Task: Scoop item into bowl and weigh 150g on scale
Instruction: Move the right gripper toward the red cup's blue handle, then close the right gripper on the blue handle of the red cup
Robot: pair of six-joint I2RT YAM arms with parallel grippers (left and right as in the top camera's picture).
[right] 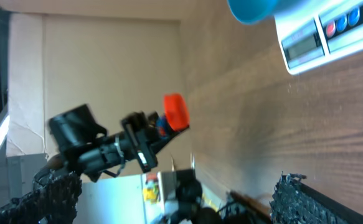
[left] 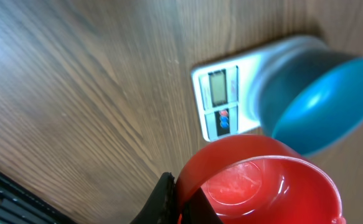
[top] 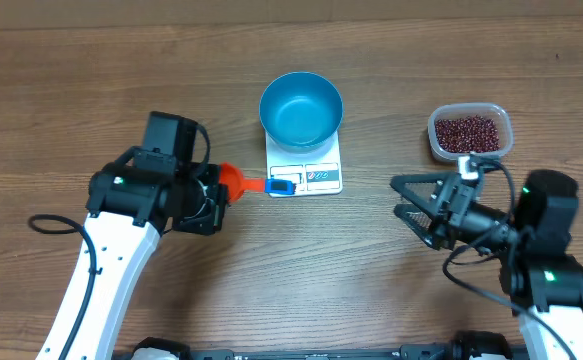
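Overhead, the scale [top: 316, 178] sits near the middle of the wooden surface [top: 91, 80], and the bowl [top: 301, 108] stands on its platform, its inside showing plain blue. Just left of the scale, the left fingers [top: 218, 192] are clenched on the orange-red scoop [top: 234, 179]. The scoop's stem runs to a blue piece [top: 281, 186] at the scale's front left corner. Right of the scale and well apart from it, a clear tub [top: 508, 138] holds the beans [top: 466, 131] in a loose dark red heap. The right fingers [top: 403, 183] hover right of the scale and a little to its front, nearer than the tub. They are spread wide with nothing between them, their tips turned toward the scale. From the left wrist, the scoop [left: 262, 186] fills the lower foreground, with one dark finger of the left fingers [left: 162, 198] pressed against its rim. Beyond it lies the scale [left: 221, 99], showing its display window and a red and a blue button, and the bowl [left: 318, 106] stands on its far end. From the right wrist, the right fingers [right: 56, 196] stand far apart at the bottom corners, grasping nothing. The scale [right: 312, 40] shows at the upper right with the bowl [right: 253, 9] at the top edge. Beyond the scale, the left arm [right: 88, 143] holds up the scoop [right: 175, 112].
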